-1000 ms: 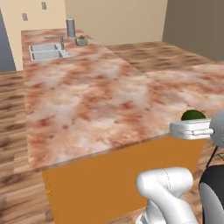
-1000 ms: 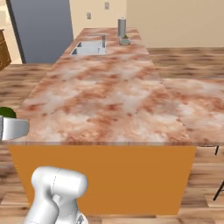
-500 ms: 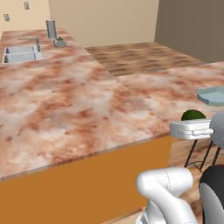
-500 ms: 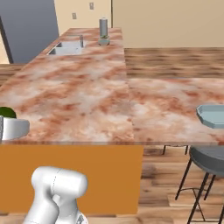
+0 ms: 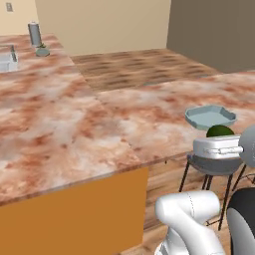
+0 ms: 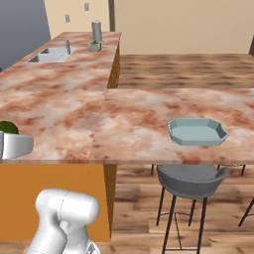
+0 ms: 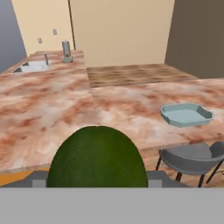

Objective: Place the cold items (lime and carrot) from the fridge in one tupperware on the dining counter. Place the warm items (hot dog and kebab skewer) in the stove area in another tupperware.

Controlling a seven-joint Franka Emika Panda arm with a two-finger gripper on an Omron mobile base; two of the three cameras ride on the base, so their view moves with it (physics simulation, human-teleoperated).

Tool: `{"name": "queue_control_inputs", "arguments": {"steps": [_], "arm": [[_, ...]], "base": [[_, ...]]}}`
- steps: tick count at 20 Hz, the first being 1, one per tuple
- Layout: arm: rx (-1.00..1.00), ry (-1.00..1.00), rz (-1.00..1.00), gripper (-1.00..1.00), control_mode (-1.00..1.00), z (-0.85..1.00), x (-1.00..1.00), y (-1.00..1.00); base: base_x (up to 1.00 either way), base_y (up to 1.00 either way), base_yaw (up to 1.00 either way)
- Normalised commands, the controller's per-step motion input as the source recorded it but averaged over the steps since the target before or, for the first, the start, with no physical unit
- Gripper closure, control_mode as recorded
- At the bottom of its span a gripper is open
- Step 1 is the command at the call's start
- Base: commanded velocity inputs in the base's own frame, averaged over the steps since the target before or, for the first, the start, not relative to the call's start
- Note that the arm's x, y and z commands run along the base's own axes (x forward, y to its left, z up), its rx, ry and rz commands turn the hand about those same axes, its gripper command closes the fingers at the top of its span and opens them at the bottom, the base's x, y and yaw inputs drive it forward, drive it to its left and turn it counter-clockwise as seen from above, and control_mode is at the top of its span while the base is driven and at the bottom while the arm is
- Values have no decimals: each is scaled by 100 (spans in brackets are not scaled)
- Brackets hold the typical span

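Holding the lime (image 7: pixel 97 157), the hand (image 5: pixel 219 147) sits near the front edge of the marble surface (image 5: pixel 74 119), fingers set fairly wide around the fruit. In the hand view the lime is a large green dome between the finger tips; in the left base view just its top peeks above the white hand; in the right base view just a sliver shows at the far left edge.

The pale blue tupperware (image 6: pixel 197 131) lies on the surface's near edge, well apart from the lime. A grey stool (image 6: pixel 191 181) stands below it. The right base view shows the whole tray and stool seat; the left base view hides part of the stool behind the hand. The sink (image 6: pixel 49 55) and a grey canister (image 6: pixel 96 31) sit at the far end.

Versus earlier frames: the whole scene has shifted, so the base has driven; the tupperware has come fully into view. Grip unchanged.
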Motion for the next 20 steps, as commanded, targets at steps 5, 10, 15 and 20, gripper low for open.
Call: {"name": "queue_control_inputs", "arguments": {"steps": [5, 10, 15, 20], "arm": [[0, 0, 0, 100, 100, 0, 0, 0], [0, 0, 0, 100, 100, 0, 0, 0], [0, 0, 0, 100, 100, 0, 0, 0], [0, 0, 0, 100, 100, 0, 0, 0]], "base": [[0, -100, 0], [0, -100, 0], [0, -100, 0], [0, -100, 0]]}}
